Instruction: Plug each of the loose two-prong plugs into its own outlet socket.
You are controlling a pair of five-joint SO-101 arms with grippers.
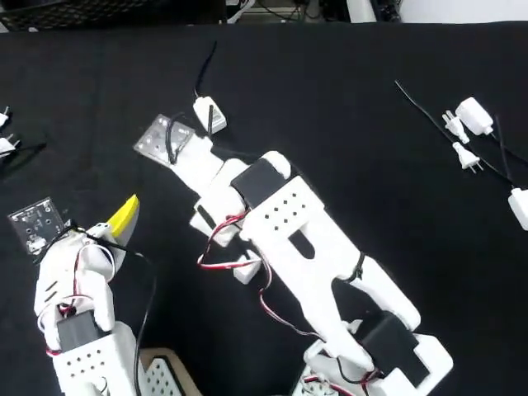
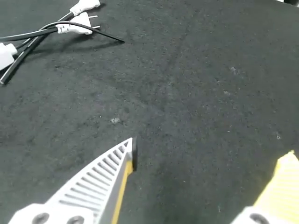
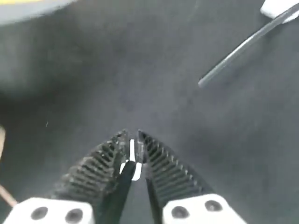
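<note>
Black cloth (image 1: pixel 355 82) covers the table. Two white plugs (image 1: pixel 7 147) lie at the far left edge. At lower left, the left gripper (image 2: pixel 210 148) is spread wide and holds nothing. Left of centre, the right gripper (image 3: pixel 132 137) is clenched on a thin white piece (image 3: pixel 132 161). More loose plugs (image 1: pixel 468 157) lie at upper right.

Nothing here can be read from where I stand. The plugs (image 1: pixel 468 156) on the worktop (image 1: pixel 346 99) are plain white, with no lettering I can make out. A small dark board (image 1: pixel 37 223) near the left arm carries pale specks, too small to tell as letters or numbers.
</note>
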